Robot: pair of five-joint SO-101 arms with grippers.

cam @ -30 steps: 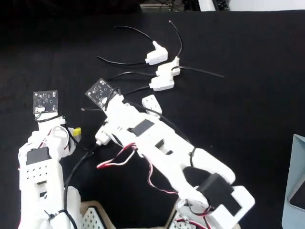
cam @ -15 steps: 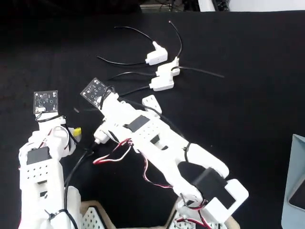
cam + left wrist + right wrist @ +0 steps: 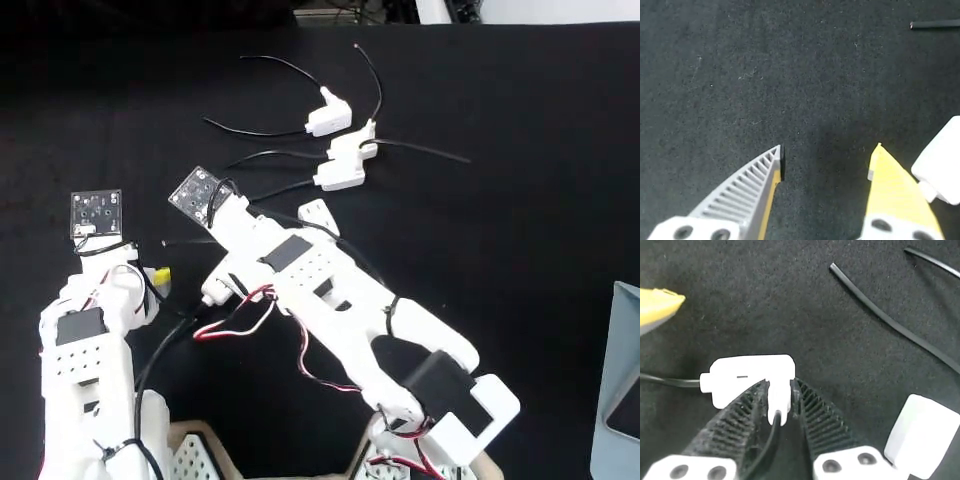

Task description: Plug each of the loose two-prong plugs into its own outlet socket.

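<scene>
Here, right tool [image 3: 780, 390] pinching white plug [image 3: 735, 386], faint mark [image 3: 742, 376] possibly print, left tool [image 3: 829, 152] agape.

I'm looking at a black cloth table [image 3: 520, 150]. Toward its far edge three white pieces lie close together on black cords: the far plug [image 3: 328, 118], the middle plug [image 3: 352, 148], and the near plug [image 3: 340, 176] just beside it. A small white block [image 3: 318, 215] lies nearer the middle. A grey-blue object [image 3: 620, 380] sits at the right edge.
</scene>
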